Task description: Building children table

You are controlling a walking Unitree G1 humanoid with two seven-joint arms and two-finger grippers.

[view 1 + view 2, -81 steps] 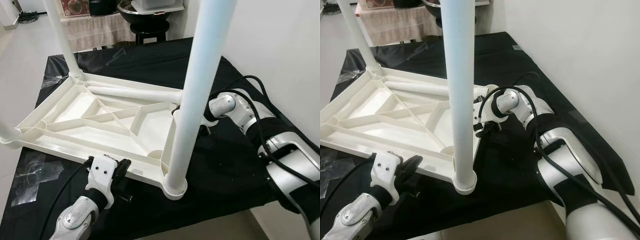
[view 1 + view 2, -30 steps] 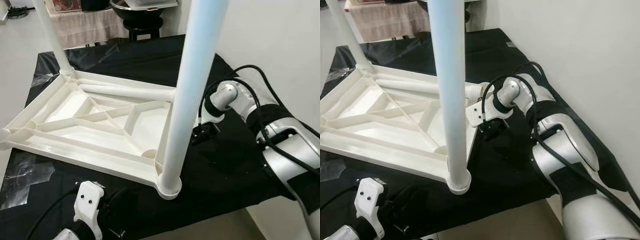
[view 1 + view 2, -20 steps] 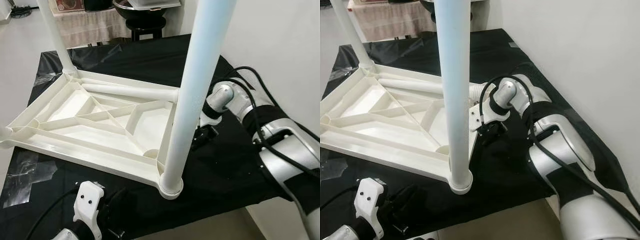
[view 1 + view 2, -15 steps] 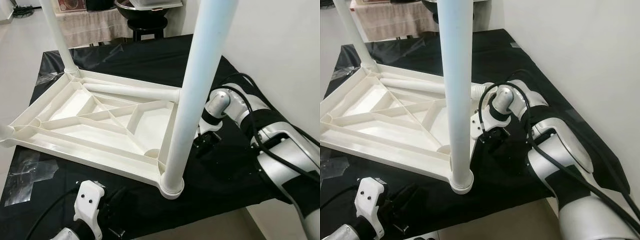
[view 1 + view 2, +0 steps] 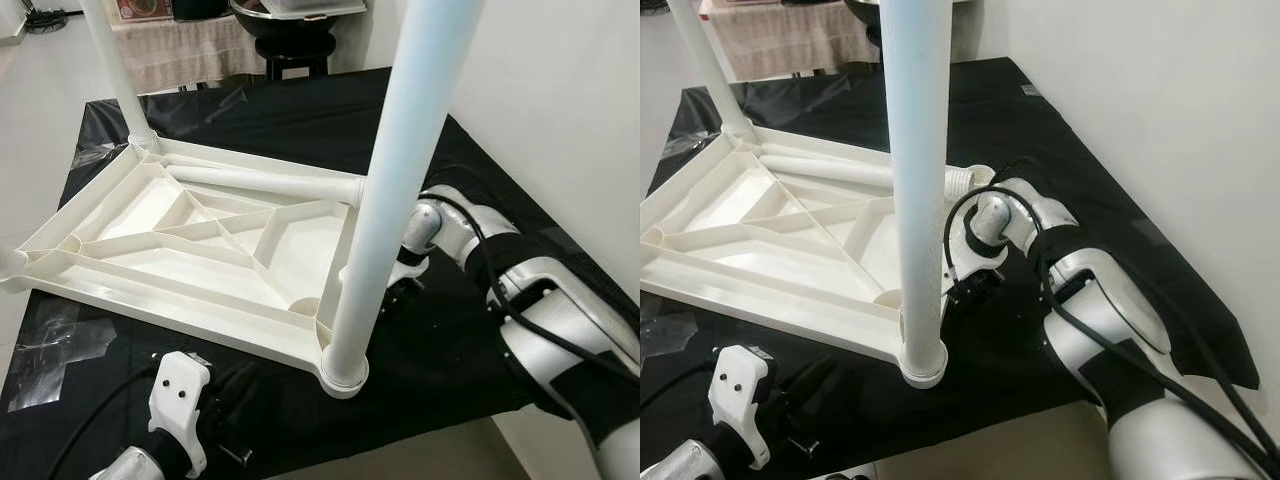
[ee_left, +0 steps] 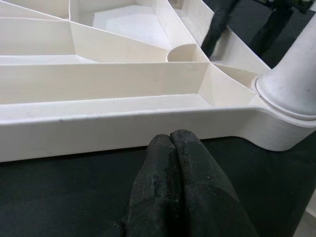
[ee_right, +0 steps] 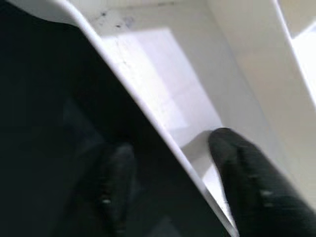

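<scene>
White plastic tabletop [image 5: 190, 255] lies upside down on the black-covered bench [image 5: 460, 340], one leg [image 5: 385, 180] upright in its near right corner socket. Since a moment ago the right gripper [image 7: 170, 190] has moved in from beside the tabletop's right rim to straddle it, fingers [image 7: 247, 173] parted, one inside and one outside; the leg hides it in the left eye view. Near the front edge, the left gripper [image 6: 177, 148] points at the tabletop's near rim without touching, fingers pressed together, empty.
</scene>
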